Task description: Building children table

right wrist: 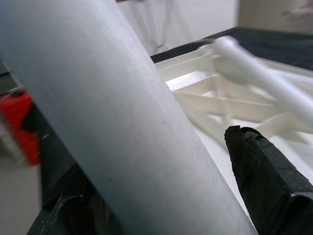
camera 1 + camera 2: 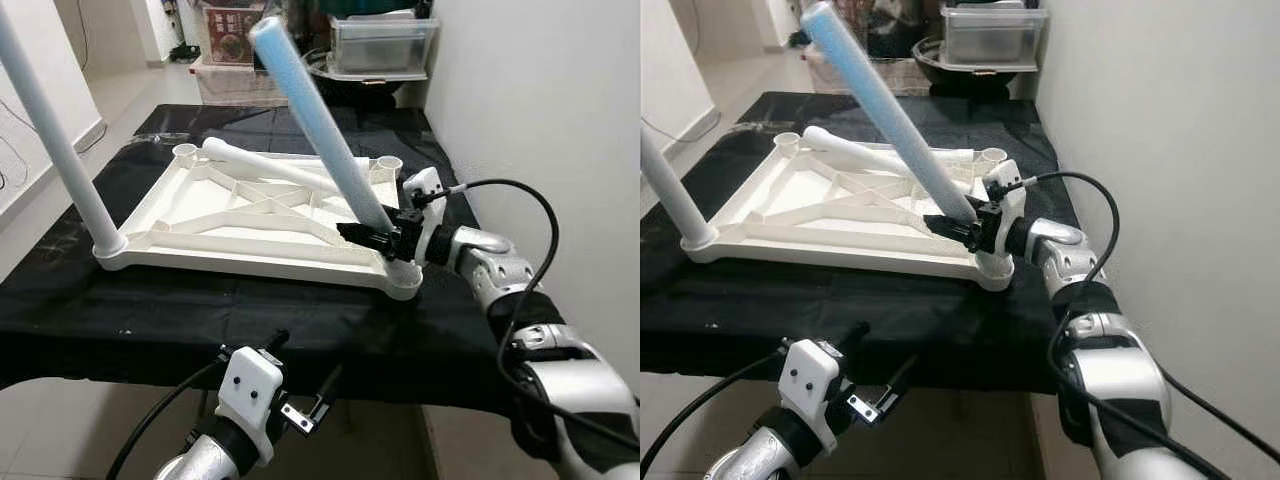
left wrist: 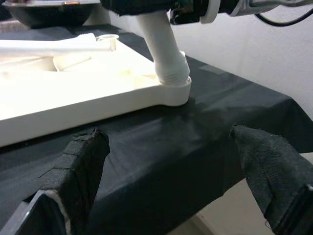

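Note:
The white table top (image 2: pixel 250 215) lies upside down on a black-covered table. One white leg (image 2: pixel 60 140) stands upright in its near-left corner socket. My right gripper (image 2: pixel 375 235) is shut on a second leg (image 2: pixel 320 120), which leans back and to the left with its foot at the near-right corner socket (image 2: pixel 402 276). In the right wrist view this leg (image 1: pixel 112 122) runs between the black fingers (image 1: pixel 264 171). A third leg (image 2: pixel 270 165) lies loose across the top's ribs. My left gripper (image 2: pixel 303 365) hangs open in front of the table's front edge, facing the near-right corner (image 3: pixel 171 90).
Both far corner sockets (image 2: pixel 185 151) (image 2: pixel 390 162) stand open. A white wall (image 2: pixel 540 100) runs close along the table's right side. Plastic storage boxes (image 2: pixel 380 40) sit behind the table. Tiled floor (image 2: pixel 120 90) lies to the left.

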Robot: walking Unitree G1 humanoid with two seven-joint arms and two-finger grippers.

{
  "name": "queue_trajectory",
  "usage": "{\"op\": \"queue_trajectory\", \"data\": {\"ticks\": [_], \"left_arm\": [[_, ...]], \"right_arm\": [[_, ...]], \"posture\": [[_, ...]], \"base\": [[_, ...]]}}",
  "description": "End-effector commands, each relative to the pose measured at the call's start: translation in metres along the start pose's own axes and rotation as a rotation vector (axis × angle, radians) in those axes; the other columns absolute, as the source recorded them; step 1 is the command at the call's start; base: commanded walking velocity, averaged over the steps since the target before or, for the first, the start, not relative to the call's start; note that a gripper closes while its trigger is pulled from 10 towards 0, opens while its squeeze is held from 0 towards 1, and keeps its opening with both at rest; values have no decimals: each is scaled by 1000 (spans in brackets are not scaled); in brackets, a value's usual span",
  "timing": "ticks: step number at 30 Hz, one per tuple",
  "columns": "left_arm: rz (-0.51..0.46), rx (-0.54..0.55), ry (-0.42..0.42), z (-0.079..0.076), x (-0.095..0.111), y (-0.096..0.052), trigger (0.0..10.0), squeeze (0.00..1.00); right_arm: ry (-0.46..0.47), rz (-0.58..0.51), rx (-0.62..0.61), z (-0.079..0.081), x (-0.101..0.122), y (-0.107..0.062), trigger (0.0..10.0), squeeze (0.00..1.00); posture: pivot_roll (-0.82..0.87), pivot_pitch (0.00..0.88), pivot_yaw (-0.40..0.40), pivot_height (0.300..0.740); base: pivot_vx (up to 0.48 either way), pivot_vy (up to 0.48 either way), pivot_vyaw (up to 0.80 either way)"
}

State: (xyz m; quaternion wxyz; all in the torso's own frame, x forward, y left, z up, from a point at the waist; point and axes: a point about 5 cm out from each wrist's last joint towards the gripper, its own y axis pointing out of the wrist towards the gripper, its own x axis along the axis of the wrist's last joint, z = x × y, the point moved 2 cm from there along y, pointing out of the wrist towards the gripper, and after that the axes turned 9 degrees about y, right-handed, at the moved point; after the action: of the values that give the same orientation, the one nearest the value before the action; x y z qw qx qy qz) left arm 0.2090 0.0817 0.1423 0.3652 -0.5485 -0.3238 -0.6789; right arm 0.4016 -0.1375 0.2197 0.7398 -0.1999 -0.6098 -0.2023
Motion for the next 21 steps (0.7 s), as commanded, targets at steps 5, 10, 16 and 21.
{"op": "queue_trajectory", "data": {"ticks": [5,10,16,21], "left_arm": [[-3,12,-5,-1,0,-2,10000,0],[13,12,4,0,-2,-4,10000,0],[19,-5,2,-1,-6,-1,10000,0],[21,-6,-2,-1,-6,-1,10000,0]], "right_arm": [[-19,-40,-128,-3,5,17,0,0],[-31,-93,-138,-5,13,14,0,0],[1,-172,-202,-15,22,3,0,0],[25,-239,-204,-16,27,-1,0,0]], "posture": [[149,77,-54,740],[145,68,-48,740],[134,61,-43,740],[136,59,-43,740]], "base": [[0,0,0],[0,0,0],[0,0,0],[0,0,0]]}}
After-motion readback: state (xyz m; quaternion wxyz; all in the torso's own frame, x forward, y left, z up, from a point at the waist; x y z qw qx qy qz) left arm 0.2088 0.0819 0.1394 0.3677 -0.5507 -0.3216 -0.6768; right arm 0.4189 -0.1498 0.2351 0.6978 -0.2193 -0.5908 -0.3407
